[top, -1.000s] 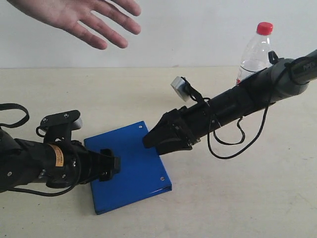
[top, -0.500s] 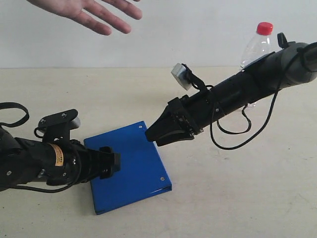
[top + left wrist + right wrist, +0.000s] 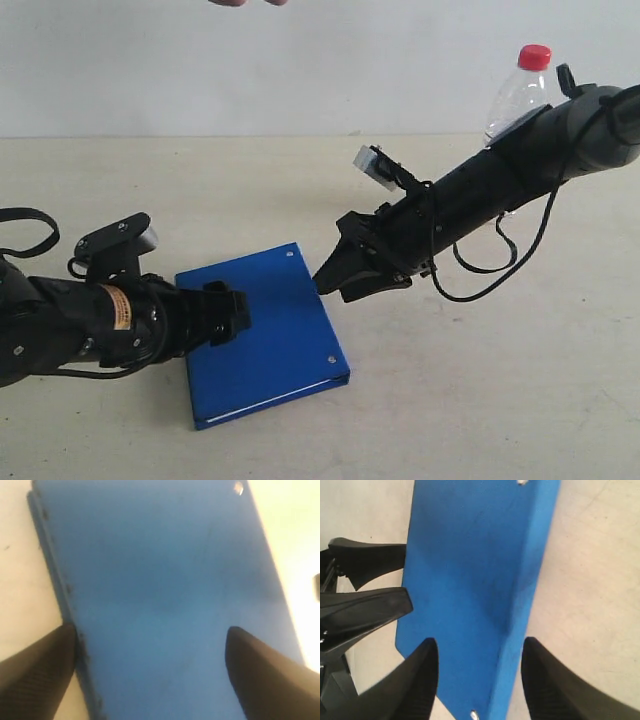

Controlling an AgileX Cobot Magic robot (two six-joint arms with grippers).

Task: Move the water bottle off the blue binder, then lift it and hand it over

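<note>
The water bottle (image 3: 519, 92), clear with a red cap, stands upright on the table at the back right, partly behind my right arm. The blue binder (image 3: 270, 335) lies flat at the front centre, with nothing on it. My left gripper (image 3: 236, 314) is open at the binder's left edge. In the left wrist view one of its fingers (image 3: 42, 667) is beside the edge and the other hangs over the blue binder (image 3: 160, 580). My right gripper (image 3: 333, 281) hovers open over the binder's far right edge, holding nothing. The right wrist view shows the right gripper (image 3: 477, 645) above the blue binder (image 3: 470, 570).
Fingertips of a person's hand (image 3: 245, 2) barely show at the top edge. A loose black cable (image 3: 480, 285) hangs under my right arm. The table (image 3: 500, 400) is plain beige. My left gripper's fingers (image 3: 367, 605) show in the right wrist view beside the binder.
The person's hand has drawn up almost out of view. My right gripper has pulled back to the right, towards the binder's edge. The left gripper and the binder have shifted slightly right.
</note>
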